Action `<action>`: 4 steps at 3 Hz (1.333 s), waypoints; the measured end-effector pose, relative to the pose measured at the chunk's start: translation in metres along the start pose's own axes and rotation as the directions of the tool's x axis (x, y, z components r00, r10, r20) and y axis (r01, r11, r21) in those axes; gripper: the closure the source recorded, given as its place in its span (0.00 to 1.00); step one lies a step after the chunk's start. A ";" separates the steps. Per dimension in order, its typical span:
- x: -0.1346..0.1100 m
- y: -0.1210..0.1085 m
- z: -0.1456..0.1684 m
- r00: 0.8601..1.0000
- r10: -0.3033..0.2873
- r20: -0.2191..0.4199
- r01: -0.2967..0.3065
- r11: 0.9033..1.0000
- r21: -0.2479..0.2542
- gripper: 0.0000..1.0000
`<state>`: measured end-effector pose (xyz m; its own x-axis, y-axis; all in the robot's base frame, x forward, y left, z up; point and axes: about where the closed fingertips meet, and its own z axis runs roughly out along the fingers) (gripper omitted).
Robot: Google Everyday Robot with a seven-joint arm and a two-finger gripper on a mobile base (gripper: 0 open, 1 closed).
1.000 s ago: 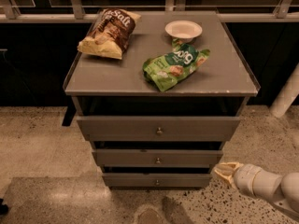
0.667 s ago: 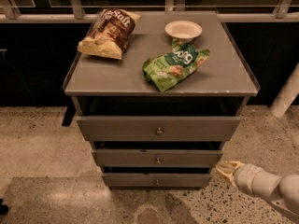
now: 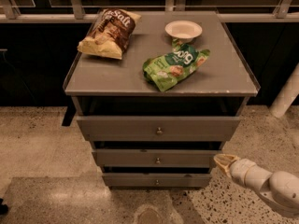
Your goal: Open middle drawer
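The grey cabinet (image 3: 161, 80) has three drawers. The middle drawer (image 3: 140, 158) is grey and flat-fronted with a small brass knob (image 3: 158, 161) at its centre. It sits between the taller top drawer (image 3: 117, 128) and the slim bottom drawer (image 3: 135, 179). All three fronts stand slightly out from the frame. My gripper (image 3: 223, 162) comes in from the lower right on a white arm (image 3: 273, 190). Its tip is just right of the middle drawer's right end, level with it, well away from the knob.
On the cabinet top lie a brown-and-yellow chip bag (image 3: 110, 32), a green chip bag (image 3: 175, 64) and a white bowl (image 3: 183, 30). A railing and dark windows stand behind. A white post (image 3: 287, 94) stands at the right. The floor is speckled.
The gripper has shifted very slightly toward the cabinet, near the middle drawer's right end. The drawers look unchanged.
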<state>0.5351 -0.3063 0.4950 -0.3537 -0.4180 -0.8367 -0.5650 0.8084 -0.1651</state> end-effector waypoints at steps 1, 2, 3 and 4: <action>-0.003 -0.012 0.022 0.999 0.005 0.034 -0.006 1.000 0.021 1.00; -0.008 -0.013 0.049 0.998 0.011 0.067 -0.012 1.000 0.015 1.00; -0.009 -0.005 0.078 0.997 0.009 0.077 -0.008 1.000 -0.003 1.00; -0.008 0.001 0.106 0.997 0.012 0.083 -0.011 1.000 -0.013 1.00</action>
<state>0.6160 -0.2581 0.4460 -0.2976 -0.3728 -0.8789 -0.5707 0.8075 -0.1493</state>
